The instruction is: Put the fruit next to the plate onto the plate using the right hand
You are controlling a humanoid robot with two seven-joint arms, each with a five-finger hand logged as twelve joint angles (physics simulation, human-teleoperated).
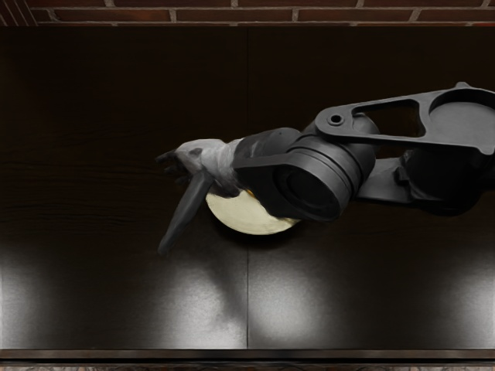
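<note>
Dark, glossy wood makes up the wide table (93, 294), which fills nearly the whole head view, with soft patches of light on its near half. A strip of red brick wall (232, 11) runs along the top edge.

The black, heavy-jointed right arm (317, 174) comes in from the right edge and reaches leftward across the middle of the table. Its grey right hand (197, 164) sits at the end of the arm, over the table just beyond the upper-left rim of the pale yellow round plate (247, 220).

The plate lies near the table's centre (only its lower, crescent-shaped part shows, the rest being covered by the wrist and forearm).

The hand is blurred and seen from above, so I cannot tell how far open it is or whether it has hold of anything.

The fruit does not show anywhere; it may be hidden under the hand or the arm, and I cannot tell whether it is on the plate or beside it.
</note>
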